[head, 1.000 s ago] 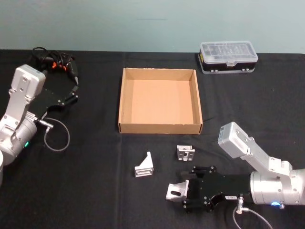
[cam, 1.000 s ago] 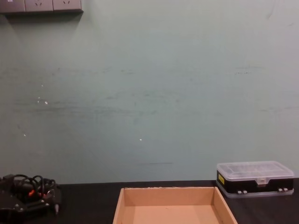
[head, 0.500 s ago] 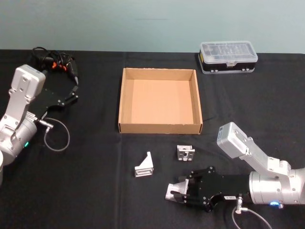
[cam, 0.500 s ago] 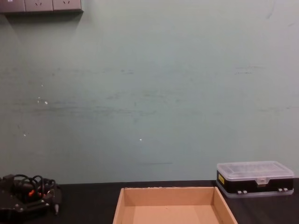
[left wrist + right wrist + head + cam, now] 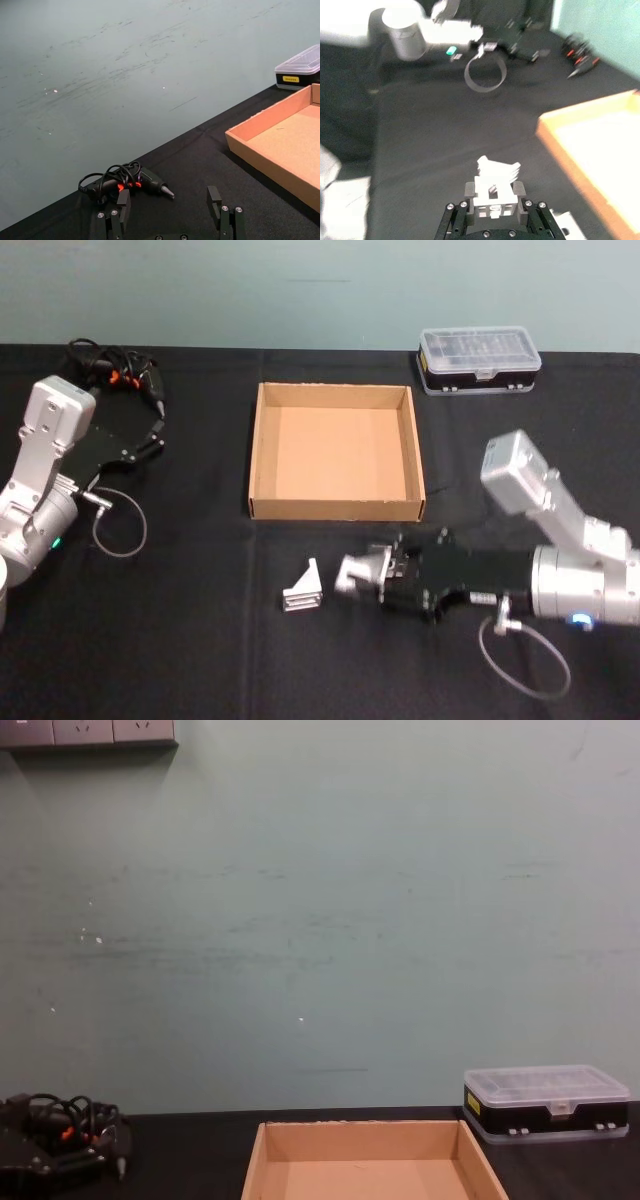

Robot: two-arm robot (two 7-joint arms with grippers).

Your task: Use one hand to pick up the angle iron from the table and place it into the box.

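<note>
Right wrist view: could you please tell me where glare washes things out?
In the right wrist view the box floor glares almost white and the angle iron in the right gripper is bleached; in the head view the box is evenly tan, and the parked left gripper shows no glare.

Black table [image 5: 200,640]: cardboard box [image 5: 335,508] centre, clear-lidded case [image 5: 480,358] far right, angle iron [image 5: 303,588] nearer, corded tool [image 5: 120,375] far left.

Right gripper [image 5: 378,570], jaws clamped
</note>
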